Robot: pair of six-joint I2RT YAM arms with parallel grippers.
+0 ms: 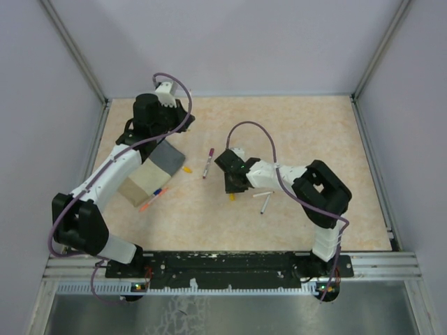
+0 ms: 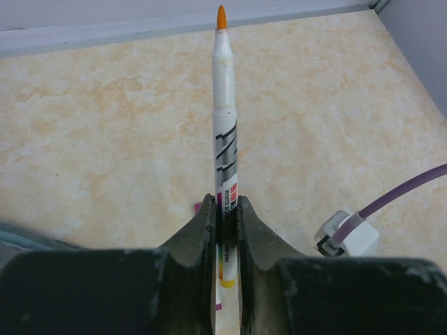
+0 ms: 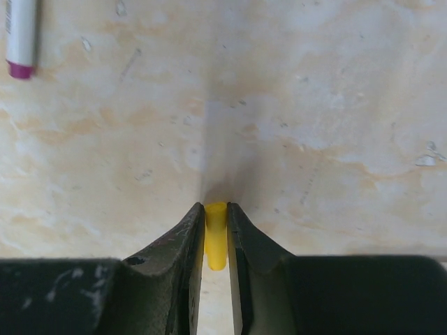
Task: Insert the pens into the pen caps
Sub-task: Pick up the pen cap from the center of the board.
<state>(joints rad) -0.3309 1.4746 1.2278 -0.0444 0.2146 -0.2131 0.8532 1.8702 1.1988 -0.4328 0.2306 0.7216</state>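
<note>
While my left gripper (image 2: 225, 206) is clenched on the lower barrel of an orange-tipped pen (image 2: 223, 118), the pen sticks straight out ahead of my fingers, its tip bare and pointing toward the far edge of the table (image 2: 91, 139). My right gripper (image 3: 215, 209) is opening around a yellow cap (image 3: 216, 244), which sits upright between the fingertips, low over the tabletop; I cannot tell whether it touches. Ahead and to the left of it, well apart, lies a magenta-ended pen (image 3: 21, 35). From above, an orange cap (image 1: 186, 169) lies near the grey-lidded beige box (image 1: 150, 174). More pens (image 1: 154, 198), showing orange and blue, lie at the box's near corner beside my left arm. Two white pens (image 1: 263, 200) lie just beside my right forearm.
</note>
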